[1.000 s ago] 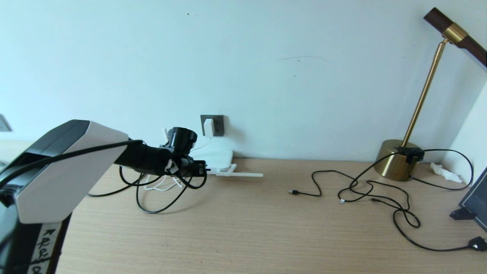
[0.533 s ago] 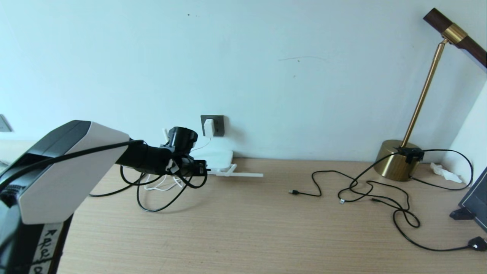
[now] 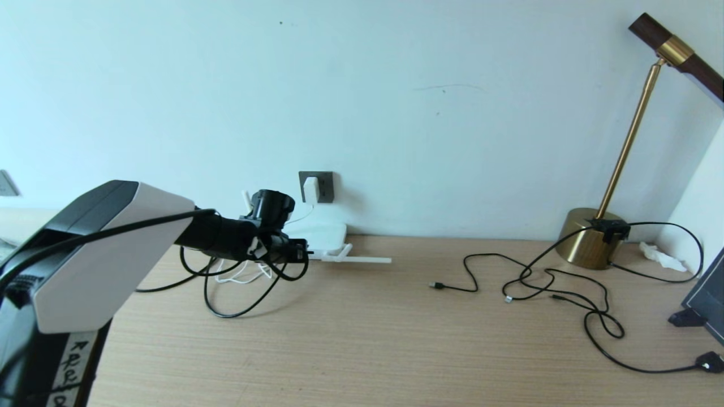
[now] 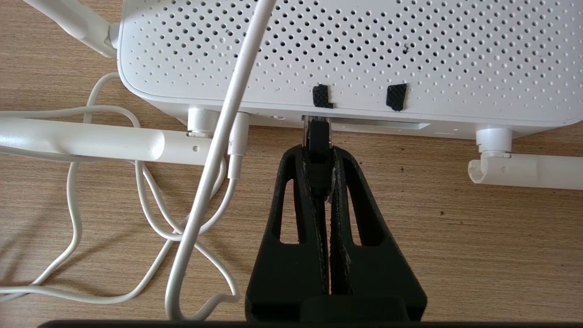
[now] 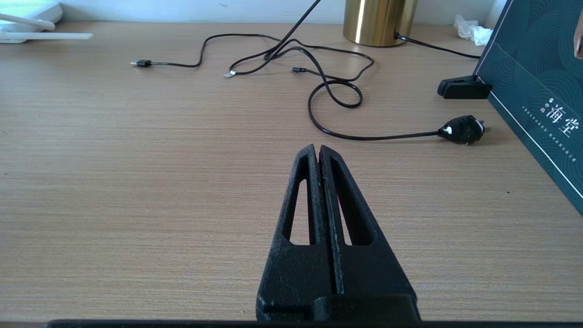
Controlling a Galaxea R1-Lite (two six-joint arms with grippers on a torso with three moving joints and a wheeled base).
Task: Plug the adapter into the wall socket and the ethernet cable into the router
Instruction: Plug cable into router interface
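The left gripper (image 4: 319,157) is clamped on the plug of the ethernet cable (image 4: 317,136), whose clear tip sits in a port on the router (image 4: 346,54) straight ahead of the fingertips. Beyond it, the adapter (image 3: 310,189) sits in the wall socket (image 3: 323,187) (its cord trails down). The right gripper (image 5: 317,152) hangs closed and empty over the table (image 5: 136,182).

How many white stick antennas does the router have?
4 can be seen. One antenna lies beside the cable's port, another on the port's other side, a third pokes out behind the router, and a fourth is at its right end. More may be hidden.
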